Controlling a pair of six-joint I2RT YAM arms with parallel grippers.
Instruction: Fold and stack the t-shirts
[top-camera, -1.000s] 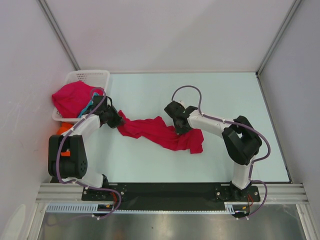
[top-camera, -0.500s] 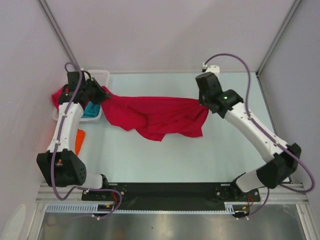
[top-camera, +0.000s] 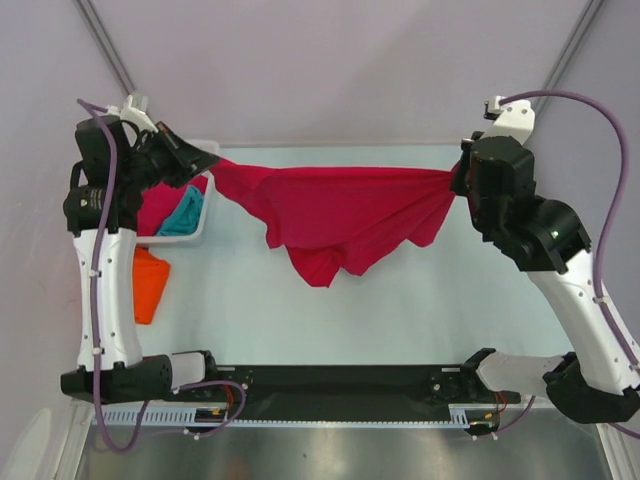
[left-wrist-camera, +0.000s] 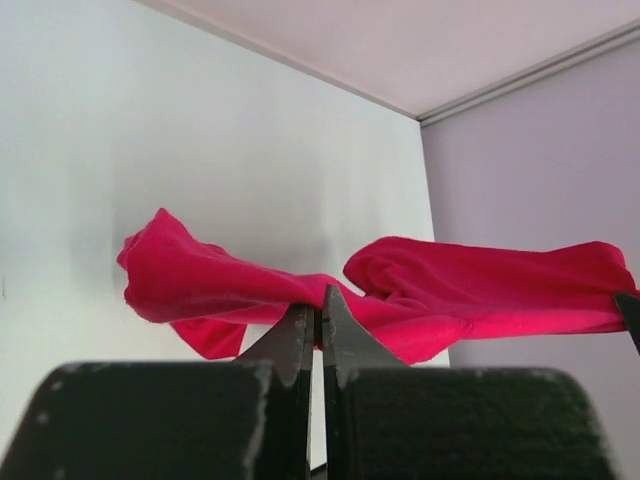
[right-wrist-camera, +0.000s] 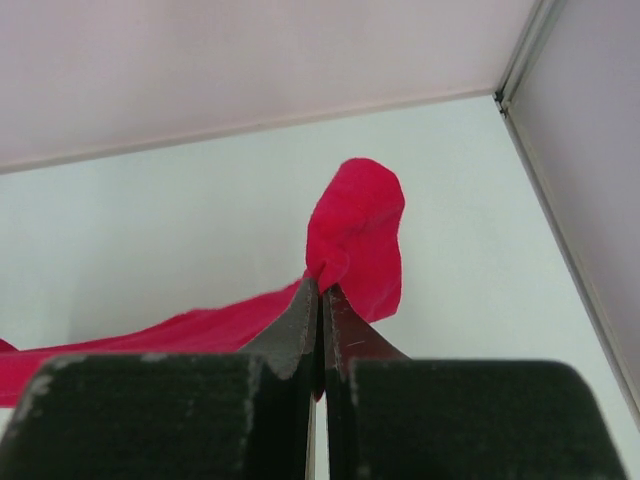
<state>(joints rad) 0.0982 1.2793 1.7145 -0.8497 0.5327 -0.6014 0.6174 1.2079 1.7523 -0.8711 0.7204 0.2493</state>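
A crimson-red t-shirt (top-camera: 335, 215) hangs stretched in the air between both arms, its lower part sagging toward the table. My left gripper (top-camera: 210, 160) is shut on its left end, the cloth pinched at the fingertips (left-wrist-camera: 320, 312). My right gripper (top-camera: 458, 178) is shut on its right end (right-wrist-camera: 322, 285), with a flap of red cloth (right-wrist-camera: 358, 235) standing beyond the tips. A second crimson t-shirt (top-camera: 160, 208) and a teal one (top-camera: 184, 220) lie in the basket. An orange t-shirt (top-camera: 148, 283) lies on the table by the left arm.
The white lattice basket (top-camera: 200, 215) stands at the back left under the left gripper. Enclosure walls close in the table's back and sides. The arm bases sit on the black rail (top-camera: 330, 380) at the near edge.
Both arms have risen and drawn apart, lifting the red t-shirt off the table and pulling it from a crumpled strip into a wide hanging span.
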